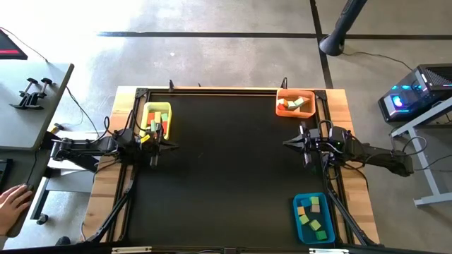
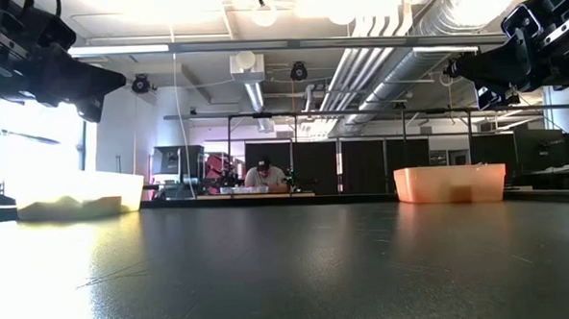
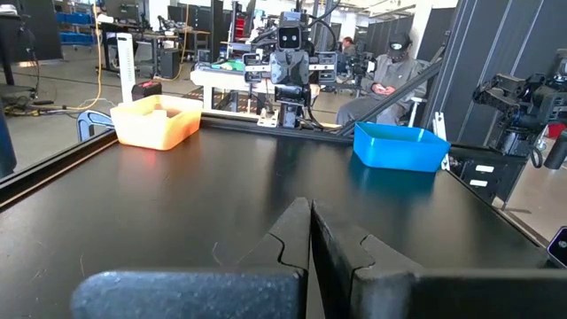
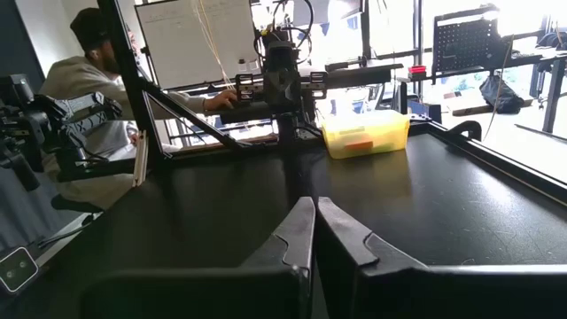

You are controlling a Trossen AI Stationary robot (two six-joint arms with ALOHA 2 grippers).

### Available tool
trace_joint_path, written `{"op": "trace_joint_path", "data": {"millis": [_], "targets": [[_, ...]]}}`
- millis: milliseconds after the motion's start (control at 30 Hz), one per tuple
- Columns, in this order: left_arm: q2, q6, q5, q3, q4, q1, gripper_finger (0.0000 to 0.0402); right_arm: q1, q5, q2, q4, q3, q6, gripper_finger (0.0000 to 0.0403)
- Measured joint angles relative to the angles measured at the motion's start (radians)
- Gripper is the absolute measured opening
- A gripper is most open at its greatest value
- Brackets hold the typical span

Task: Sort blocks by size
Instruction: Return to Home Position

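Note:
The blocks lie in three bins on the black mat. A yellow bin [image 1: 157, 118] at the far left holds several blocks [image 1: 159, 125]. An orange bin [image 1: 295, 103] at the far right holds several [image 1: 293, 104]. A blue bin [image 1: 313, 218] at the near right holds several green and yellow ones [image 1: 314, 215]. My left gripper [image 1: 175, 146] hovers shut at the mat's left edge, pointing level toward the middle. My right gripper [image 1: 285, 143] hovers shut at the right edge, facing it. Both are empty.
The black mat [image 1: 226, 162] between the arms bears nothing. A wooden table rim [image 1: 357, 176] frames it. A person's hand [image 1: 14, 204] shows beyond the table's left side. People sit in the room behind the table [image 3: 390, 71].

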Motion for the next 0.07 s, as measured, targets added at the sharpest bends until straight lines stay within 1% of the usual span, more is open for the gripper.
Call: {"op": "trace_joint_path", "data": {"millis": [67], "targets": [[0.000, 0.000, 0.000, 0.000, 0.000, 0.000, 0.0000, 0.000, 0.000, 0.000, 0.000, 0.000, 0.000, 0.0003]]}}
